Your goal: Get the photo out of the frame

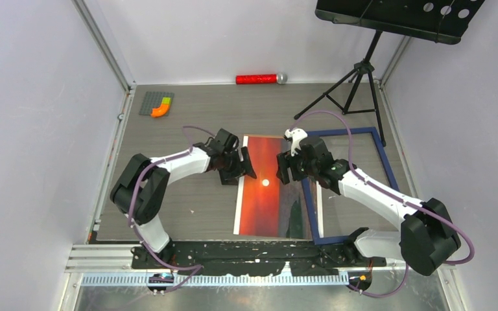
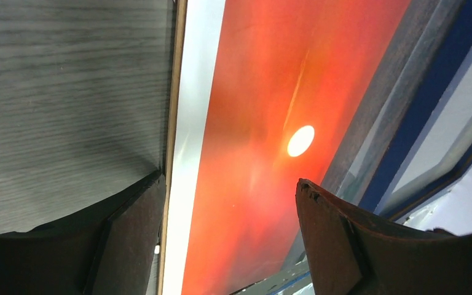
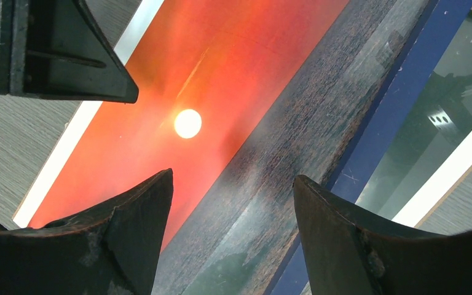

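The photo (image 1: 262, 194), a red-orange sunset with a small bright sun, lies flat on the table at the centre. The dark blue frame (image 1: 386, 165) lies to its right, its left rail along the photo's dark right band (image 3: 295, 141). A white strip shows just inside that rail. My left gripper (image 1: 245, 170) hangs open over the photo's white left edge (image 2: 190, 123), nothing between its fingers. My right gripper (image 1: 284, 170) hangs open over the dark band beside the blue rail (image 3: 393, 117). In the wrist views, the left gripper (image 2: 230, 179) and the right gripper (image 3: 233, 175) both hold nothing.
A thin brown edge (image 2: 175, 92) shows under the photo's left side. A black tripod stand (image 1: 356, 84) straddles the back right corner. A red cylinder (image 1: 257, 79) lies at the back wall, and a grey plate with an orange piece (image 1: 157, 103) at the back left. Walls enclose the table.
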`<state>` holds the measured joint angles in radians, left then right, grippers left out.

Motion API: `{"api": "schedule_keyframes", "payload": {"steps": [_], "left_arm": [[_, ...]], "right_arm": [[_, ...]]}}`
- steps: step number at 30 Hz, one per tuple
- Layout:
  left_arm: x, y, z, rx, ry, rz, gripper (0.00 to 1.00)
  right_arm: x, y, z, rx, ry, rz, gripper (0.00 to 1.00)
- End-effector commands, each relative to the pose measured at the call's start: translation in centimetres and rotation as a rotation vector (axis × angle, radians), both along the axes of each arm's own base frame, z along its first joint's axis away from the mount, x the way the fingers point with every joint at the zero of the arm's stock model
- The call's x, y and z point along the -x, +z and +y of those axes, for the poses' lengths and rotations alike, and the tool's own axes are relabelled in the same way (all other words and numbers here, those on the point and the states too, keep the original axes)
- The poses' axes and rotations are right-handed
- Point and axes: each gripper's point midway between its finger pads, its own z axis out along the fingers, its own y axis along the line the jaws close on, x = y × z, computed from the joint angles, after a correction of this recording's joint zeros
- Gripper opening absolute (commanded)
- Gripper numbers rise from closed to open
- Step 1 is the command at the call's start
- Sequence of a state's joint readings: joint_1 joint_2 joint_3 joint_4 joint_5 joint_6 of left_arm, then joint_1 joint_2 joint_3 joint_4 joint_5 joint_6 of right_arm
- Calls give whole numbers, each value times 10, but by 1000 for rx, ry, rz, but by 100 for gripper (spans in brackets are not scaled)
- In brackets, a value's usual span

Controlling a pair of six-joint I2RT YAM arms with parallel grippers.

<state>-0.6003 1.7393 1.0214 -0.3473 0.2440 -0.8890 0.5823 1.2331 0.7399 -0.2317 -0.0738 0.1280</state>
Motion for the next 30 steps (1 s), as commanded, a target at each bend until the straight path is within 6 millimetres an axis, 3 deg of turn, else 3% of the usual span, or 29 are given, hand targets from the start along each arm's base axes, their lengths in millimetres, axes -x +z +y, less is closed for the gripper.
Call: {"api": "schedule_keyframes", "payload": {"steps": [1, 6, 13, 18, 20, 25, 30], "left_arm": [[7, 30, -17, 142, -19, -44, 76], [15, 63, -40, 346, -63, -76, 73], [20, 111, -64, 631, -130, -167, 57], [7, 77, -54, 453, -90, -182, 73], [1, 68, -61, 420, -110, -177, 76], [-13, 45, -77, 351, -126, -132, 78], [-13, 13, -68, 235, -91, -72, 79]], "right_arm": [[-4, 2, 4, -14, 15, -25, 76], [-2, -4, 6, -18, 31, -11, 77], [3, -18, 7, -16, 42, 21, 76], [4, -24, 5, -21, 19, 37, 77], [-2, -20, -2, -6, -37, 14, 77], [-21, -4, -27, 13, -168, -54, 81], [-37, -24, -39, 173, -218, 6, 81]]}}
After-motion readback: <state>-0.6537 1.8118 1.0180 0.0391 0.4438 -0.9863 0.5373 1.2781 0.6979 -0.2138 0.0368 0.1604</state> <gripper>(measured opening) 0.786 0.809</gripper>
